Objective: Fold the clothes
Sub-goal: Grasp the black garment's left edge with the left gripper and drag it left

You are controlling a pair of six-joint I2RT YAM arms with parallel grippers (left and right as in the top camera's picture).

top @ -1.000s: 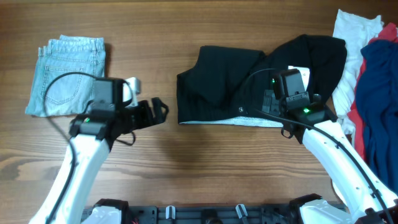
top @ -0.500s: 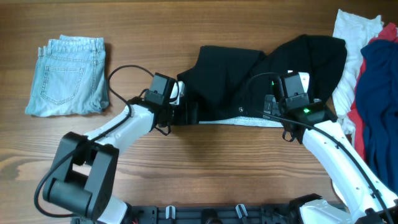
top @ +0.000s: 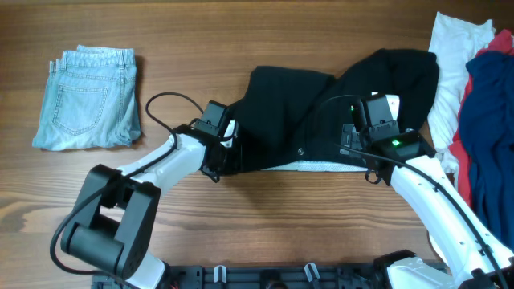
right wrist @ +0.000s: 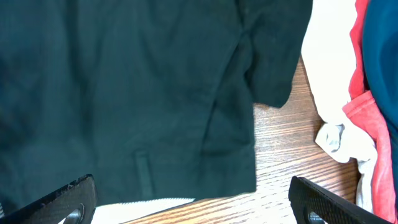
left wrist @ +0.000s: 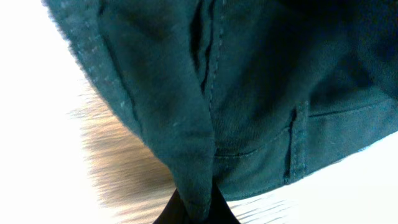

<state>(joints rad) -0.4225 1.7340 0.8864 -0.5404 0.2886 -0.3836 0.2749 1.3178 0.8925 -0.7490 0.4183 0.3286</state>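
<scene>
The left pincer point(top: 232, 152) nips only a thin fold at the black trousers' point(top: 281, 112) nine o'clock edge while the right pincer point(right wrist: 199, 205) gapes empty, so pulling could slip the cloth free.

Left gripper point(top: 231, 153): moved away from the left table edge, fabric now pinched.
Black trousers point(top: 281, 108): left end bunched up.

The trousers point(top: 281, 104) on the table point(top: 241, 209), flanked both sides.
Well left of the trousers lie shorts point(top: 88, 98); just right of them lies a heap of garments point(top: 480, 96).
</scene>
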